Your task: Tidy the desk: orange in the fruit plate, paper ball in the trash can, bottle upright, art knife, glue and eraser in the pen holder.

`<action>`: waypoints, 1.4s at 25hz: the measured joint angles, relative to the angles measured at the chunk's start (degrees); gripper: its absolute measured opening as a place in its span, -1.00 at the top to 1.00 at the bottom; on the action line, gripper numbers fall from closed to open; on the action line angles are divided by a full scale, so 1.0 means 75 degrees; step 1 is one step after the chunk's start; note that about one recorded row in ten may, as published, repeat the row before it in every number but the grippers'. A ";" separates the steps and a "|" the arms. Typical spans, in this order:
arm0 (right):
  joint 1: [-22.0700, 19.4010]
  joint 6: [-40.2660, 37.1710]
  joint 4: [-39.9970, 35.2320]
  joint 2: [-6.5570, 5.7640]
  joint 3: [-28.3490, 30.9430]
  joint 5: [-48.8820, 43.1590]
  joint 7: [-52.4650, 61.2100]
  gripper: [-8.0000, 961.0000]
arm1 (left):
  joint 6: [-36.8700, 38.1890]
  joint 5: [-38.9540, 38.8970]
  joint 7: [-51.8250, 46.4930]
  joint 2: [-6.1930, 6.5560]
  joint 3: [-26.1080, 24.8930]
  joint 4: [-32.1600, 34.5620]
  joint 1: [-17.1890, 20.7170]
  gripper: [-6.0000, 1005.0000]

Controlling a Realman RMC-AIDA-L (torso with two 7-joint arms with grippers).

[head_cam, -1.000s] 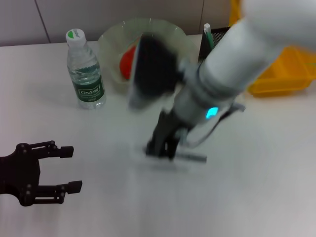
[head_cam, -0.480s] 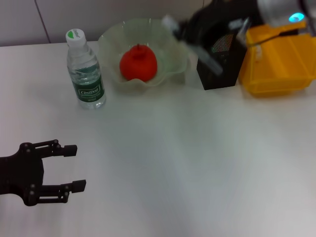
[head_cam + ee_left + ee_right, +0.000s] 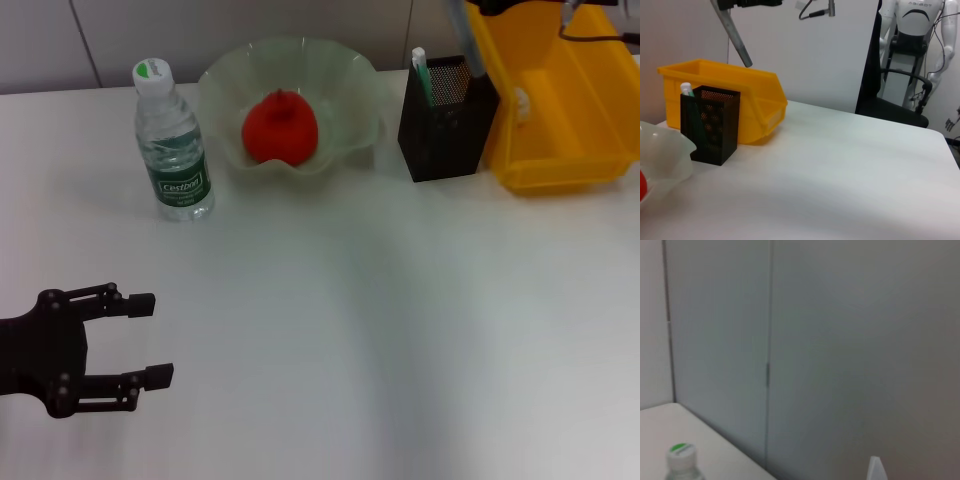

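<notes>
We see a grey knife (image 3: 735,37) gripped by our right tool, slanting tip-down right above the pen holder (image 3: 445,120), w/ left tool (image 3: 145,338) idle, spread open, far across bench.

My left gripper (image 3: 130,340) is matte black all over, hanging above a plain white desk (image 3: 380,330). Well ahead of it, the bottle (image 3: 172,145) is clear plastic with a white cap bearing a green patch, and a dark green label with white lettering. Farther off to that gripper's right, the fruit plate (image 3: 350,95) is pale, translucent green-white with a scalloped rim, and the fruit in it (image 3: 280,127) is bright orange-red. Beyond that, the pen holder (image 3: 445,135) is black perforated mesh, with a white-and-green stick (image 3: 420,72) poking from it. The bin (image 3: 560,110) next to it is solid yellow. A grey metallic rod (image 3: 733,35) slants above the bin, under my right arm's black fitting (image 3: 752,3).
</notes>
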 joint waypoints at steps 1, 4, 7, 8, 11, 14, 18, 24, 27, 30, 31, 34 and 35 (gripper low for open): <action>0.0004 0.0081 0.0115 -0.0007 0.0069 0.0014 -0.0064 0.70 | 0.0000 0.0000 -0.0006 0.0004 -0.0003 0.0000 0.0003 -0.64; -0.0033 0.0335 0.0279 -0.0027 0.0108 0.0059 -0.0065 0.70 | 0.0003 0.0000 -0.0021 0.0022 -0.0005 -0.0003 -0.0001 -0.64; -0.0068 0.0643 0.0395 -0.0012 0.0127 0.0087 0.0058 0.70 | 0.0009 0.0000 -0.0023 0.0027 -0.0005 0.0013 -0.0020 -0.64; -0.0069 0.0744 0.0446 -0.0010 0.0129 0.0087 0.0105 0.70 | 0.0021 0.0001 -0.0024 0.0028 -0.0005 0.0029 -0.0031 -0.64; -0.0064 0.0982 0.0682 -0.0013 0.0137 0.0075 0.0203 0.70 | 0.0085 0.0001 -0.0047 0.0041 -0.0005 0.0053 -0.0044 -0.64; -0.0059 0.1166 0.1088 -0.0056 0.0152 0.0088 0.0153 0.70 | 0.0174 0.0003 -0.0105 0.0054 -0.0005 0.0072 -0.0046 -0.64; -0.0023 0.1267 0.1480 -0.0097 0.0155 0.0162 -0.0010 0.70 | 0.0204 0.0004 -0.0107 0.0056 -0.0005 0.0075 -0.0032 -0.64; 0.0015 0.1378 0.2024 -0.0164 0.0160 0.0800 -0.0865 0.70 | 0.0213 0.0025 -0.0090 0.0053 -0.0005 0.0087 -0.0001 -0.64; 0.0032 0.1499 0.2056 -0.0176 0.0163 0.0815 -0.0933 0.70 | 0.0220 0.0028 -0.0097 0.0055 -0.0005 0.0087 0.0019 -0.64; 0.0044 0.1542 0.2086 -0.0177 0.0163 0.0821 -0.1008 0.70 | 0.0220 0.0027 -0.0098 0.0059 -0.0005 0.0087 0.0034 -0.64; 0.0055 0.1578 0.2118 -0.0177 0.0163 0.0823 -0.1038 0.70 | 0.0220 0.0024 -0.0097 0.0059 -0.0005 0.0087 0.0047 -0.64; 0.0161 0.1649 0.2474 -0.0260 0.0164 0.0831 -0.1201 0.70 | 0.0221 0.0031 -0.0105 0.0040 0.0001 0.0087 0.0054 -0.64; 0.0161 0.1649 0.2474 -0.0260 0.0164 0.0831 -0.1201 0.70 | 0.0221 0.0031 -0.0105 0.0040 0.0001 0.0087 0.0054 -0.64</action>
